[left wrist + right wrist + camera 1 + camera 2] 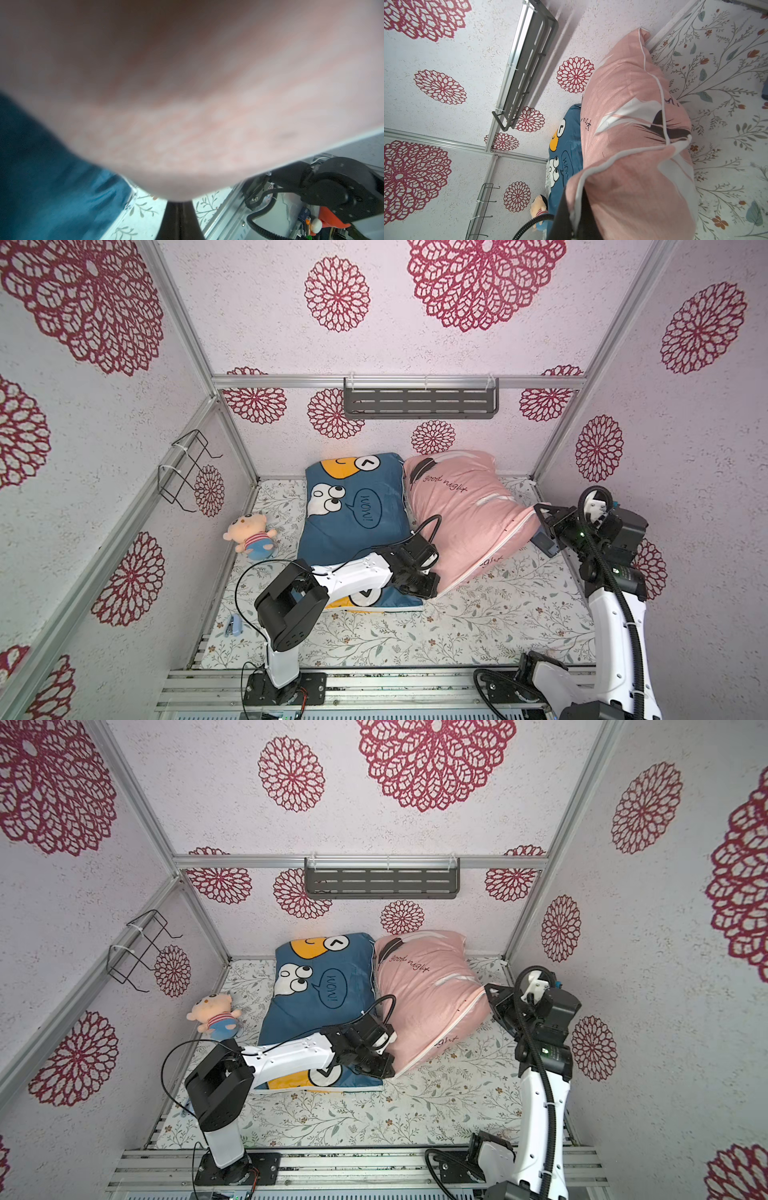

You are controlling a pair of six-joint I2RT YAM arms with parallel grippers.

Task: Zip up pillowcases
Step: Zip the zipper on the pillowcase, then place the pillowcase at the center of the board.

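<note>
Both cases lie side by side at the back of the worktop (478, 630): the blue pillowcase (353, 526) on the left, the pink pillowcase (461, 518) leaning against it on the right. You're working on the pink one now. I'd judge you're mid-task at best, because nothing in these views shows a zip run home on either case. The white line down the pink case's right edge could be piping or a zip, and I can't tell which or whether it's closed. The blue case's opening isn't readable either, so count both as not confirmed.

Your left end effector (426, 587) sits at the near corner of the pink case. Its fingers (178, 218) are pressed together, and in the wrist view pink fabric swells up right from their tips, so it looks like a pinch on that corner.

Your right end effector (542, 518) is at the far right edge of the same case. It is clamped tight too, and its wrist view shows the white-piped pink edge running into the dark finger (566, 214). No zip pull is visible in either grip.
</note>
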